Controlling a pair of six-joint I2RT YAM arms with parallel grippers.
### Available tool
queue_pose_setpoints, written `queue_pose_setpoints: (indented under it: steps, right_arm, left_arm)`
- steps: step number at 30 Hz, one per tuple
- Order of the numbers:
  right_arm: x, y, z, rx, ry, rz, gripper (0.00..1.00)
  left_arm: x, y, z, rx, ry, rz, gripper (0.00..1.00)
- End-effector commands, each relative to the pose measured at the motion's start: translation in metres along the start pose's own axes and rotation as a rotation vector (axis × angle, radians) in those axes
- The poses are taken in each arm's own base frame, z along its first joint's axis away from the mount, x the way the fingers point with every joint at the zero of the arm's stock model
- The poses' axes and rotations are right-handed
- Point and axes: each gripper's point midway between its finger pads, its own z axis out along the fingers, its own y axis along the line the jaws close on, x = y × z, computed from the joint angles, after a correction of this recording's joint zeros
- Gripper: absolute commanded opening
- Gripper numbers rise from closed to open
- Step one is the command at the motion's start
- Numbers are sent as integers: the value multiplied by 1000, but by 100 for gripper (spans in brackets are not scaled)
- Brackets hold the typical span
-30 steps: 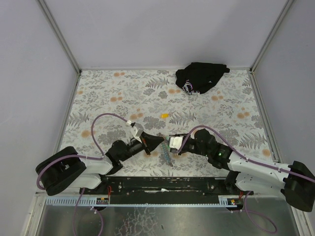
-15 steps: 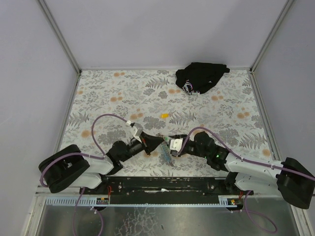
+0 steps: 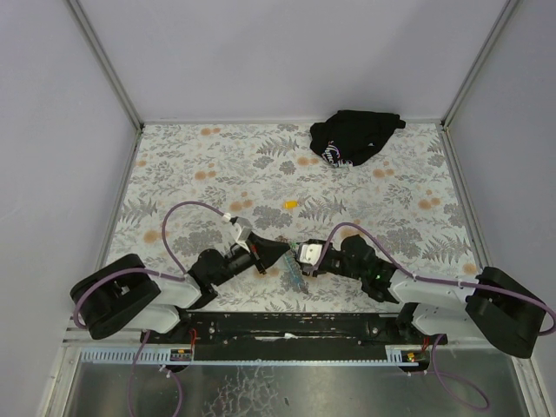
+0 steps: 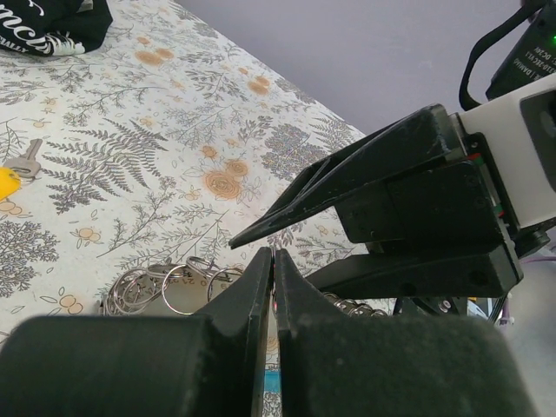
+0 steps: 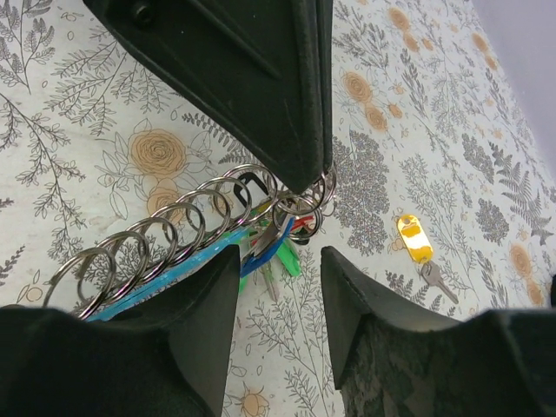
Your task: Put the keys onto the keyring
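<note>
My left gripper (image 4: 273,254) is shut, and in the right wrist view its black tip (image 5: 300,174) pinches the ring cluster of the keyring (image 5: 306,201). A row of metal rings (image 5: 165,236) runs along the light-blue strap (image 5: 148,280) held up off the table. The keys (image 5: 271,276), with blue, green and red tags, hang fanned out under the cluster. My right gripper (image 5: 278,256) is open just above them, one finger on each side, holding nothing. From above, the two grippers (image 3: 285,253) (image 3: 301,258) meet tip to tip over the strap (image 3: 294,278).
A single key with a yellow tag (image 5: 414,238) (image 3: 291,204) lies alone on the floral cloth beyond the grippers. A black cloth bundle (image 3: 352,136) sits at the back right. Grey walls close in the table on three sides.
The right arm has swung inward, away from the near edge and its gripper has edged closer to the left gripper's tip. The left arm and the keyring have stayed put.
</note>
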Motion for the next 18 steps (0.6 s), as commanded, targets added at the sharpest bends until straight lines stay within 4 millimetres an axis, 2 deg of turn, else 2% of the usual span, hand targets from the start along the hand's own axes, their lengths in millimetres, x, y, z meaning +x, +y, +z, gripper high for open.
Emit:
queue_pose_setpoints:
  steps: [1,8,11,15,16,18]
  right_arm:
    - [-27,-15,6,49,-126,4,48]
    - [-35,-20,9,64,-169,2,41]
    - [-35,-21,7,67,-166,-6,29]
    - [-29,-25,2,66,-96,-22,4]
    - [-27,-26,0,70,-74,-24,1]
    - [-26,-31,-3,80,-37,-31,0]
  left_arm:
    - [-36,-19,3,81,-141,15,0]
    - [-34,-19,2,85,-139,10,0]
    - [-35,-18,0,79,-143,13,0]
    - [-35,-14,-3,53,-142,30,0]
    - [-35,-13,-3,47,-140,36,0]
    - [-34,-10,-5,34,-136,45,0]
